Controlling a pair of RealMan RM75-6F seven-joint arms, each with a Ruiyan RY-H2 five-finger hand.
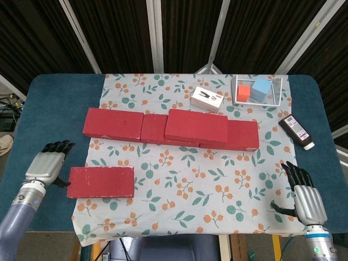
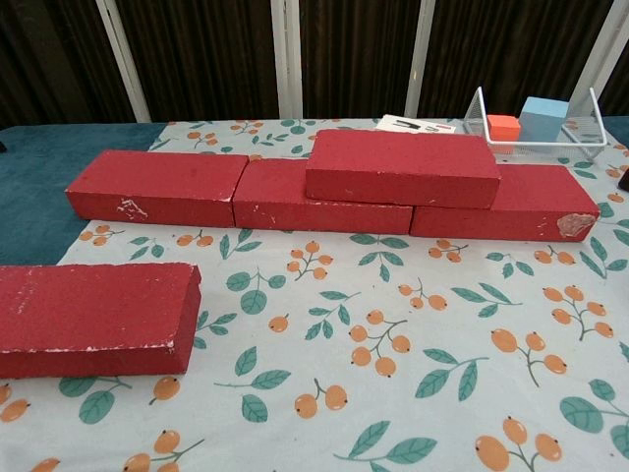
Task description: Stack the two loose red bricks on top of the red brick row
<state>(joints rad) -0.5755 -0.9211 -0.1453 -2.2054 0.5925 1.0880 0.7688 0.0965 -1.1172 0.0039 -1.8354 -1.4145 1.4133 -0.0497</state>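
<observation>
Two hands show in the head view, one at each near corner of the surface (image 1: 60, 109). Going from the left, the left hand (image 1: 48, 165) hovers palm down over the blue cover, just left of the loose red brick (image 1: 101, 181); its fingers are extended and hold nothing, and whether it touches the brick cannot be told. That loose red brick lies flat on the patterned cloth (image 1: 190, 185), nearer the robot than the red brick row (image 1: 163, 129) and below the row's left end. The row runs across the cloth, and a stacked red brick (image 1: 196, 126) already rests on top of it, right of the row's middle. Beyond the row's right part sit a small white box (image 1: 207, 99) and a wire basket (image 1: 258, 101) with an orange and a blue block inside. A dark bottle (image 1: 297, 131) lies right of the row. The right hand (image 1: 304, 194) hovers open, fingers spread, holding nothing, well nearer than the row's right end.
</observation>
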